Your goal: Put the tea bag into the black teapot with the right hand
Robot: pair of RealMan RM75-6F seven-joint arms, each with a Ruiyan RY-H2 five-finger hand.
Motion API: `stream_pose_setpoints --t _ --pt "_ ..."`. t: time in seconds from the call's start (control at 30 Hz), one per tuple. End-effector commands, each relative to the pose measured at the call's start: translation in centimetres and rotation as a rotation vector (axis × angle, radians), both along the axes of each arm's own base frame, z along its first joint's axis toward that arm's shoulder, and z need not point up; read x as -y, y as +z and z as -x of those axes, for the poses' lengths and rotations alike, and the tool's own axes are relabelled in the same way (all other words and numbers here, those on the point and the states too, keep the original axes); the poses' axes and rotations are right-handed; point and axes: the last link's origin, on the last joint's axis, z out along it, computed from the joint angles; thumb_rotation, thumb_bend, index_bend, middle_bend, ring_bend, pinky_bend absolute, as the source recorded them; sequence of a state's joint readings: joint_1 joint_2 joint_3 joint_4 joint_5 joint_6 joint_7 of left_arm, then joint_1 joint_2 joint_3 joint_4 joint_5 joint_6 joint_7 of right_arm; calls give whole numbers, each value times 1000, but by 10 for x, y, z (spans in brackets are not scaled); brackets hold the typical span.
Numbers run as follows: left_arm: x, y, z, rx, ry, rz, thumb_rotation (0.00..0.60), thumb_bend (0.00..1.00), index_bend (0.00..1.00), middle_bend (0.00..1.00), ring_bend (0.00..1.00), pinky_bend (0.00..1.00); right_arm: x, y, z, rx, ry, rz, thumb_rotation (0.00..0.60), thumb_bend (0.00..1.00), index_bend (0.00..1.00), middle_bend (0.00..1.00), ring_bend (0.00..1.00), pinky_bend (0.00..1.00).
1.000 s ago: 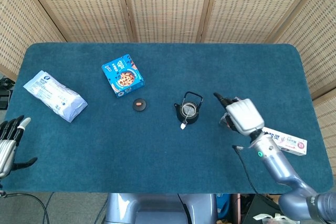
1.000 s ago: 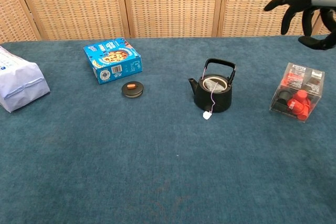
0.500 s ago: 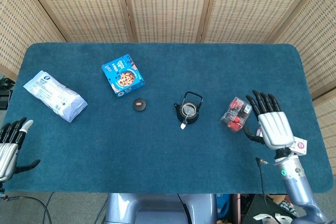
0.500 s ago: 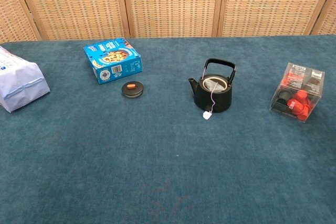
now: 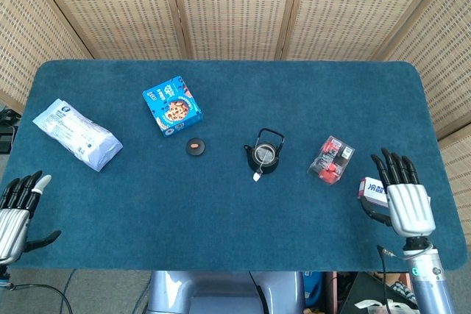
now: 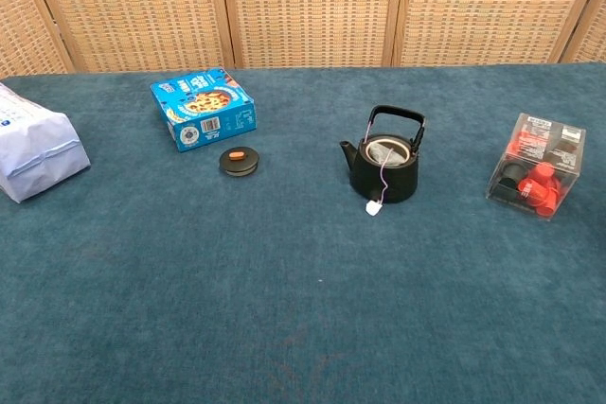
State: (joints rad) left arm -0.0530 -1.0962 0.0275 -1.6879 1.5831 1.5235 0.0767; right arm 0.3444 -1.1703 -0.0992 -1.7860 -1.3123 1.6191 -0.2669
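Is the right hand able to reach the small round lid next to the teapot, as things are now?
Probably yes, though not directly. The right hand is open at the table's near right edge, while the lid lies beyond the black teapot. The clear box and the teapot stand between them, so it would have to pass over them.

Bright, even overhead light fills both views; shadows under the teapot (image 6: 383,169) and boxes stay small and soft, with no glare and sharp focus throughout.
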Motion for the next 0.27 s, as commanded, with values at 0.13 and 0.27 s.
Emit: stream_pose_setpoints --t 0.13,0.27 --pt "0 -3 -5 -11 -17 18 600 71 0 0 0 0 -14 -1 10 0 -47 13 386 544 0 0 0 68" --pt "-4 -4 -8 -19 -24 26 600 71 0 0 0 0 -15 1 12 14 -58 27 385 544 0 0 0 68"
